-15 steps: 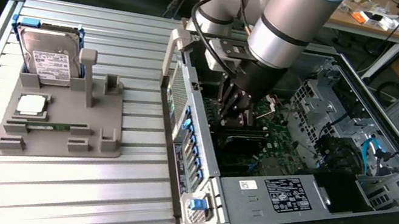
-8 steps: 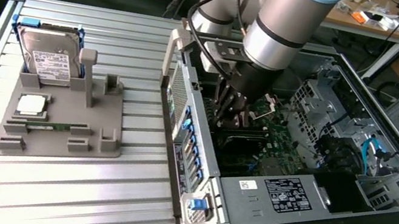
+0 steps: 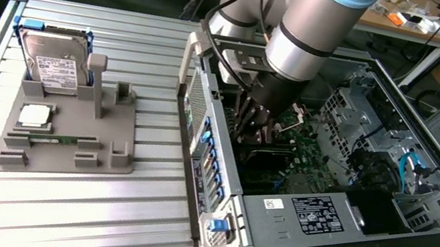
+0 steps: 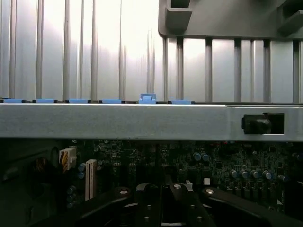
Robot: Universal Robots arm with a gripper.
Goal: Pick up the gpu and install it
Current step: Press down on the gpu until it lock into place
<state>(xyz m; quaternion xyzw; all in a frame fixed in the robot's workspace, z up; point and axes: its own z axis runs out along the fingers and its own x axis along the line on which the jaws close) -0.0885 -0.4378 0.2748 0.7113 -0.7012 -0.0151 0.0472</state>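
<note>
black pincer [image 3: 254,126] pressed together, down inside the open grey metal computer case [image 3: 276,215], just above the green motherboard [image 3: 305,155], gpu position cannot tell, grey slotted parts tray [image 3: 61,150] beside the case on the ribbed metal desk [image 3: 49,216]

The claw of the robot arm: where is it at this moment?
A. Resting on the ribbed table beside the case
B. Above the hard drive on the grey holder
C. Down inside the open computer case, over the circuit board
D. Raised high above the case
C: the claw reaches down inside the open computer case, over the green circuit board, away from the hard drive.
</note>
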